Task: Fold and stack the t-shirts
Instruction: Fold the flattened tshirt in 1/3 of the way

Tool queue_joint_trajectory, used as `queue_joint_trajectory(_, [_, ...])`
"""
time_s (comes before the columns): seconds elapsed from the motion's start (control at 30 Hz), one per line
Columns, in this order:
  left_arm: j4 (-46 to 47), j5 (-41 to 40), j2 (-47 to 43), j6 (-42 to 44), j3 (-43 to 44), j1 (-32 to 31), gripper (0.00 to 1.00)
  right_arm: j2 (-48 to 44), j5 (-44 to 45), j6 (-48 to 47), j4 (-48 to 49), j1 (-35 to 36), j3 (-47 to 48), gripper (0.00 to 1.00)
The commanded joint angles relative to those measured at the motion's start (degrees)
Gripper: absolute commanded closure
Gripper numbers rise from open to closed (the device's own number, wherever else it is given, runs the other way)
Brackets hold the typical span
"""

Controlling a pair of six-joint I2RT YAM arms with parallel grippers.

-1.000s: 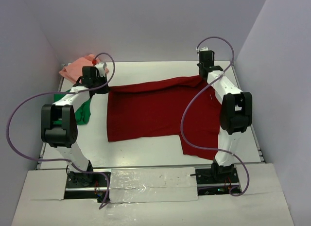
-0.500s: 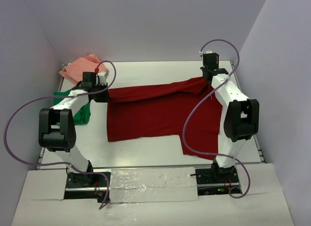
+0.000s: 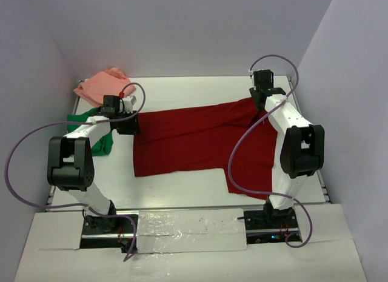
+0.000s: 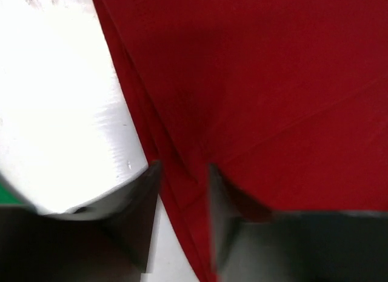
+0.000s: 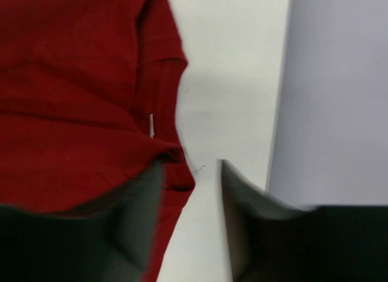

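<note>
Top view: the dark red t-shirt [image 3: 194, 142] lies spread on the table [image 3: 200, 91], long axis left to right, far edge slanting away toward the right, one flap reaching the near edge at right; collar end cannot be told. The left gripper [image 3: 127, 123] sits at its far-left corner, the right gripper [image 3: 257, 102] at its far-right corner. The green t-shirt [image 3: 103, 139] lies under the left arm, the pink t-shirt [image 3: 100, 87] beyond it. Left wrist view: jaws apart, gripping nothing, layered red hem lying in the gap. Risk: closing here may pinch too many layers. Right wrist view: jaws apart, empty, one finger [image 5: 145, 203] over the cloth edge. Risk: lifting away may drag that edge and skew the fold.
</note>
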Motion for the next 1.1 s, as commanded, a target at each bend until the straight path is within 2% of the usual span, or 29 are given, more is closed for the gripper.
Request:
queue_joint_trajectory(0.0, [0.66, 0.62, 1.55, 0.27, 0.10, 0.64, 0.50, -3.51, -3.09, 0.50, -2.63, -0.56, 0.01, 0.42])
queue_joint_trajectory(0.07, [1.19, 0.36, 1.64, 0.18, 0.27, 0.73, 0.45, -4.22, -4.24, 0.86, -2.64, -0.56, -0.52, 0.30])
queue_joint_trajectory(0.17, [0.67, 0.44, 1.29, 0.27, 1.32, 0.82, 0.43, -5.61, -5.02, 0.95, -2.90, -0.56, -1.31, 0.27])
queue_joint_trajectory(0.4, [-0.65, 2.02, -1.26, 0.18, 4.92, 1.00, 0.42, -10.63, -11.35, 2.96, -6.67, -0.29, -2.72, 0.26])
queue_joint_trajectory(0.67, [-0.21, 6.33, 4.00, -1.14, 6.87, 0.38, 0.45, -12.56, -18.21, 3.58, -7.73, 1.82, -6.49, 0.26])
queue_joint_trajectory(0.9, [-2.05, 7.65, 7.09, -0.61, 6.78, -0.23, 0.51, -12.92, -16.72, 4.72, -8.96, 2.17, -4.66, 0.25])
queue_joint_trajectory(1.07, [-3.46, 8.44, 5.25, 1.14, 4.94, -0.32, 0.56, -13.27, -15.84, 4.90, -10.71, 2.17, -4.30, 0.26])
